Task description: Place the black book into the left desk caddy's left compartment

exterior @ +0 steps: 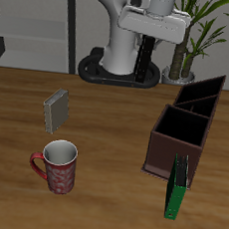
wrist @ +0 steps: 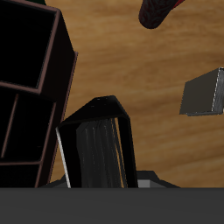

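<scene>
My gripper point(exterior: 146, 48) is shut on the black book point(exterior: 144, 64) and holds it upright in the air, far back near the robot's base. In the wrist view the black book point(wrist: 98, 147) shows glossy black covers and a dark grey page edge. The left desk caddy point(exterior: 160, 134), a dark brown box with open compartments, stands nearer the table's front edge than the gripper and off to one side. It also shows in the wrist view point(wrist: 58, 54), beside the held book, with its compartments dark inside.
A green book point(exterior: 178, 186) leans against the caddy's front end. A grey book point(exterior: 56, 109) point(wrist: 204, 93) stands on the table's other half. A red patterned mug point(exterior: 58, 167) point(wrist: 156, 11) stands near the front edge. A potted plant point(exterior: 190, 39) is at the back.
</scene>
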